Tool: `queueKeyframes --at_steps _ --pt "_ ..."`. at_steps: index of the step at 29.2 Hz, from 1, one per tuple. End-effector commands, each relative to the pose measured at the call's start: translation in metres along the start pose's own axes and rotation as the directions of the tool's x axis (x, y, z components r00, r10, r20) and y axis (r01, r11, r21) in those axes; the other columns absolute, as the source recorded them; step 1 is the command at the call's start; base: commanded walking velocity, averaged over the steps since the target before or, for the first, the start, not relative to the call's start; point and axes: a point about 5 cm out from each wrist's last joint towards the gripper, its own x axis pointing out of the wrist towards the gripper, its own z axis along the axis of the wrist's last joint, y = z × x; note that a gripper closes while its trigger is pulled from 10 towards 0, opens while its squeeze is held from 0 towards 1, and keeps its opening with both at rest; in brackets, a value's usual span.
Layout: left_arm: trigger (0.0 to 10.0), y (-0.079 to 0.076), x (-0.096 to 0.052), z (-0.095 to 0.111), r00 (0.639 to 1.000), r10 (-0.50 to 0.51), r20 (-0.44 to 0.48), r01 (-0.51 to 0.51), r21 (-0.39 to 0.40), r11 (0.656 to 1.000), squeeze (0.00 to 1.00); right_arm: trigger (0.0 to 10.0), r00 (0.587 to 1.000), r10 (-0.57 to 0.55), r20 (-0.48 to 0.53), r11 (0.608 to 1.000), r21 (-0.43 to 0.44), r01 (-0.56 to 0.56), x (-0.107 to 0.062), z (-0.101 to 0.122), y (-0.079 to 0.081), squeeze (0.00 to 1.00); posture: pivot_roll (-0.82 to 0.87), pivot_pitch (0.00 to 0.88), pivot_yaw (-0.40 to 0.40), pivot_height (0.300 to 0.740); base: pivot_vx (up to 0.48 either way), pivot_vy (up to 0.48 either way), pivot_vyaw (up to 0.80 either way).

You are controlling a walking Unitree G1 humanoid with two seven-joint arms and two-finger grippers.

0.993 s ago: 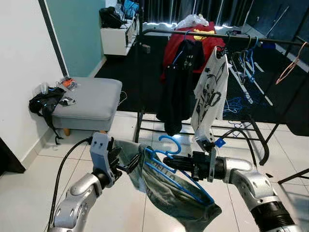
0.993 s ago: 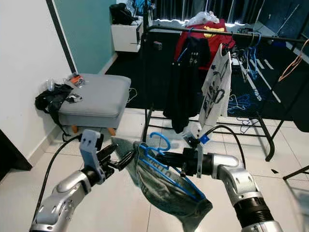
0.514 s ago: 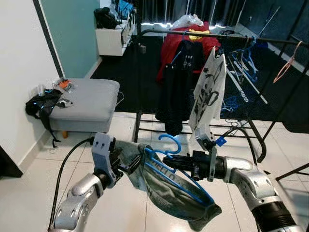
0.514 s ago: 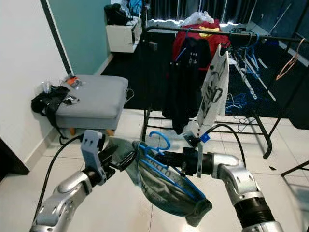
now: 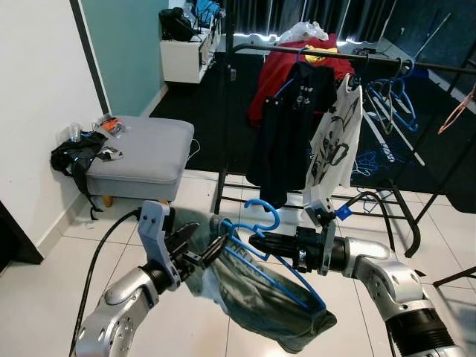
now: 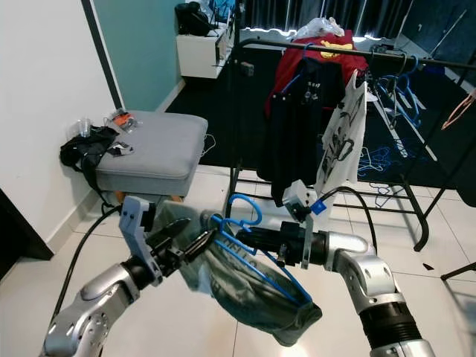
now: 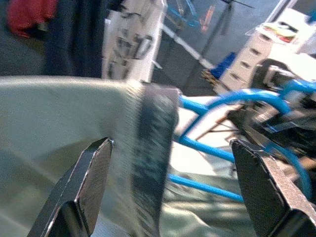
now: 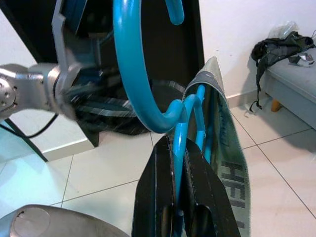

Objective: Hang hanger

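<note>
1. holding the blue hanger (image 5: 256, 238) at its neck just under the hook, the right tool (image 5: 259, 243) has its fingers shut tight on the plastic stem; the right wrist view shows the stem pinched between both black fingers.
2. a grey-green garment (image 5: 256, 297) hangs from the hanger, sagging toward 6 o'clock below both arms, above the tiled floor.
3. the left tool (image 5: 202, 253) sits at 9 o'clock of the hanger with its fingers spread wide; the garment's banded hem lies in the gap, not pinched.
4. the hanger looks light and stiff, so the neck is a sound place to hold it; the cloth is soft and limp, likely to swing and slide off a shoulder if tilted.
5. the clothes rail (image 5: 312, 52) stands at 12 o'clock, well apart, carrying a dark garment (image 5: 286, 134) and a white printed top (image 5: 335, 145).
6. against the earlier frames, the left tool's fingers are wider apart now, and the whole scene has shifted, which reads as camera movement.
</note>
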Motion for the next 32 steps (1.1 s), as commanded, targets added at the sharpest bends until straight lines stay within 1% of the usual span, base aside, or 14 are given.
queueKeyframes --at_steps 1,5,6,8,9,14,15,21,27,28,29,30,31,32 --pt "10.0 -0.007 -0.003 -0.003 0.998 -0.058 -0.027 0.058 -0.015 0.998 1.00 10.0 1.000 0.000 0.020 1.000 -0.001 0.000 -0.001 0.006 -0.002 0.00 0.02 0.000 -0.041 0.740 0.000 0.000 0.00" --pt "10.0 -0.006 -0.002 -0.004 0.999 -0.036 -0.036 0.036 0.005 0.999 1.00 10.0 1.000 0.005 0.020 1.000 0.000 -0.005 0.000 0.007 -0.001 0.00 0.01 0.000 -0.043 0.740 0.000 0.000 0.00" --pt "10.0 -0.003 0.000 -0.005 0.999 -0.003 -0.045 0.006 0.066 0.998 1.00 10.0 0.999 0.012 0.029 1.000 0.005 -0.013 0.001 0.008 -0.001 0.00 0.01 0.000 -0.043 0.740 0.000 0.000 0.00" --pt "10.0 -0.003 0.000 -0.005 0.999 -0.003 -0.045 0.006 0.066 0.998 1.00 10.0 0.999 0.012 0.029 1.000 0.005 -0.013 0.001 0.008 -0.001 0.00 0.01 0.000 -0.043 0.740 0.000 0.000 0.00" --pt "10.0 0.002 0.001 -0.004 0.999 0.037 -0.039 -0.032 0.115 0.993 1.00 10.0 0.999 0.019 0.038 1.000 0.009 -0.020 0.002 0.009 -0.001 0.00 0.01 0.000 -0.043 0.740 0.000 0.000 0.00" --pt "10.0 0.005 0.003 -0.002 0.997 0.066 -0.028 -0.061 0.147 0.987 1.00 10.0 0.999 0.027 0.043 1.000 0.010 -0.027 0.004 0.011 0.000 0.00 0.01 0.000 -0.043 0.740 0.000 0.000 0.00" --pt "10.0 0.012 0.005 -0.001 0.991 0.129 -0.030 -0.121 0.207 0.971 1.00 10.0 0.998 0.036 0.045 0.999 0.010 -0.037 0.005 0.011 0.001 0.00 0.01 0.000 -0.044 0.740 0.000 0.000 0.00" --pt "10.0 0.021 0.007 0.001 0.972 0.235 -0.013 -0.223 0.270 0.937 1.00 10.0 0.998 0.046 0.043 0.999 0.011 -0.046 0.007 0.010 0.003 0.00 0.01 0.000 -0.043 0.740 0.000 0.000 0.00" --pt "10.0 0.025 0.007 -0.002 0.960 0.278 -0.034 -0.256 0.300 0.919 1.00 10.0 0.998 0.049 0.035 0.999 0.010 -0.049 0.008 0.009 0.004 0.00 0.01 0.000 -0.041 0.740 0.000 0.000 0.00" --pt "4.0 0.027 0.007 -0.003 0.956 0.291 -0.042 -0.264 0.308 0.914 1.00 10.0 0.998 0.049 0.030 0.999 0.008 -0.049 0.008 0.008 0.004 0.00 0.01 0.000 -0.043 0.740 0.000 0.000 0.00" --pt "4.0 0.027 0.007 -0.003 0.956 0.291 -0.042 -0.264 0.308 0.914 1.00 10.0 0.998 0.049 0.030 0.999 0.008 -0.049 0.008 0.008 0.004 0.00 0.01 0.000 -0.043 0.740 0.000 0.000 0.00" --pt "0.0 0.029 0.006 -0.003 0.954 0.298 -0.042 -0.272 0.306 0.913 0.93 10.0 0.999 0.049 0.023 0.999 0.006 -0.049 0.008 0.008 0.004 0.00 0.01 0.000 -0.043 0.740 0.000 0.000 0.00" --pt "0.0 0.030 0.007 -0.002 0.952 0.303 -0.034 -0.278 0.311 0.909 0.15 10.0 0.999 0.048 0.019 0.999 0.005 -0.048 0.008 0.007 0.004 0.00 0.01 0.000 -0.044 0.740 0.000 0.000 0.00" --pt "0.0 0.030 0.007 -0.002 0.952 0.303 -0.034 -0.278 0.311 0.909 0.15 10.0 0.999 0.048 0.019 0.999 0.005 -0.048 0.008 0.007 0.004 0.00 0.01 0.000 -0.044 0.740 0.000 0.000 0.00"
